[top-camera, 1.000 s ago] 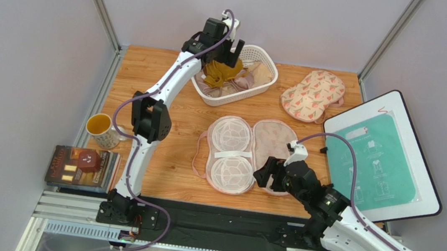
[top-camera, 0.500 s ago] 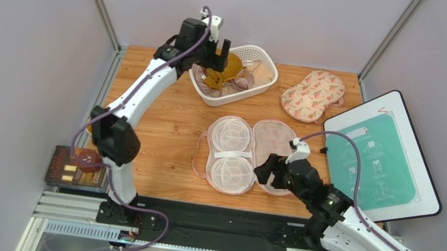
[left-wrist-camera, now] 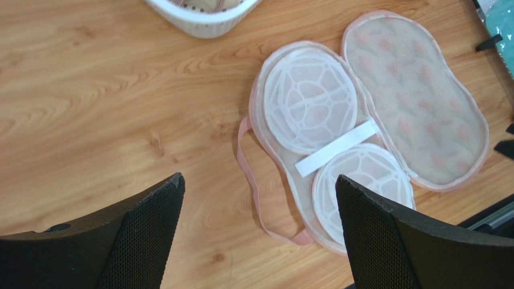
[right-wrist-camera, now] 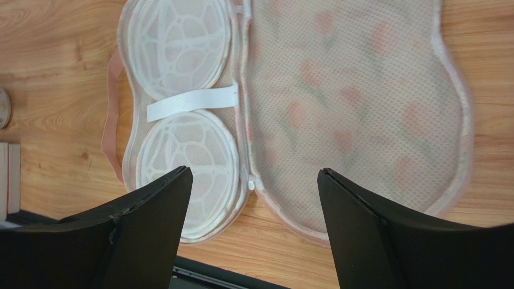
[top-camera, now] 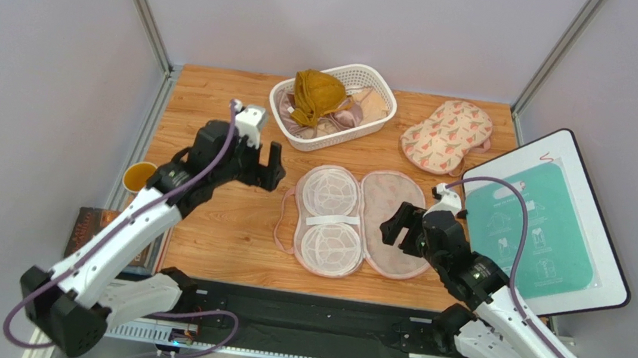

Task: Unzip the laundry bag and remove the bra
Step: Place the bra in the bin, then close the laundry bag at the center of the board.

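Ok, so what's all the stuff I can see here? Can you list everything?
laundry bag: 1, beige with pink flowers, unzipped flat, in the middle
second bag: 1, same print, closed, far right
basket: 1, white, far middle
bra: 1, mustard yellow, on top in basket
other cloth: some, pinkish and beige, in basket
mug: 1, white, left edge
book: 1, dark, near left, partly hidden
board: 1, white with teal sheet, right
table: 1, wooden
left end effector: 1, black, open, left of laundry bag
right end effector: 1, black, open, above laundry bag
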Controlling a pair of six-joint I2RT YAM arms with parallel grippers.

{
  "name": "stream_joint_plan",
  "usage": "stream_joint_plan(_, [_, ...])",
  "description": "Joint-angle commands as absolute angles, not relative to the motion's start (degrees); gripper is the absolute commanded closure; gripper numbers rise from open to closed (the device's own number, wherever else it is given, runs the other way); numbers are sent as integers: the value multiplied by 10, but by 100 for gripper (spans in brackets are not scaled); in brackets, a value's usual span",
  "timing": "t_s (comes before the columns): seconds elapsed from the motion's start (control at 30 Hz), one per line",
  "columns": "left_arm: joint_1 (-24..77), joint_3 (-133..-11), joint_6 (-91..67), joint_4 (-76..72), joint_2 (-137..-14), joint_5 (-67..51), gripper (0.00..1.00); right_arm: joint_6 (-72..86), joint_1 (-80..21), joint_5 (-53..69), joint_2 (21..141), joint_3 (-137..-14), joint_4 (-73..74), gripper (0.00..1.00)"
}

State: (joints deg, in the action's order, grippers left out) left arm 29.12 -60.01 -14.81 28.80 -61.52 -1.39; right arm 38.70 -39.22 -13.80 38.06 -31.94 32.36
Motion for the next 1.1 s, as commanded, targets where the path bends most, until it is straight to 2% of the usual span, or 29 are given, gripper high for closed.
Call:
stream_joint_plan(0.0, [294, -490, -211, 305, -479, -2, 1, 371, -330, -122, 390, -352, 331, 17])
stream_joint_plan(0.17, [299, -418, -234, 336, -380, -2, 2, 376, -257, -113, 409, -359, 351, 16])
stream_joint_plan(0.37, [304, -422, -241, 362, -362, 17, 3, 405, -124, -75, 424, -329, 369, 16])
stream_joint_plan(0.47, [305, -421, -243, 362, -359, 14, 3, 412, -95, -60, 437, -293, 347, 16])
stream_joint_plan(0.93, [307, -417, -246, 362, -357, 14, 3, 426, -72, -86, 469, -219, 311, 17])
stream_joint_plan(1.07, [308, -417, -245, 366, -356, 18, 3, 423, -66, -80, 486, -220, 300, 20])
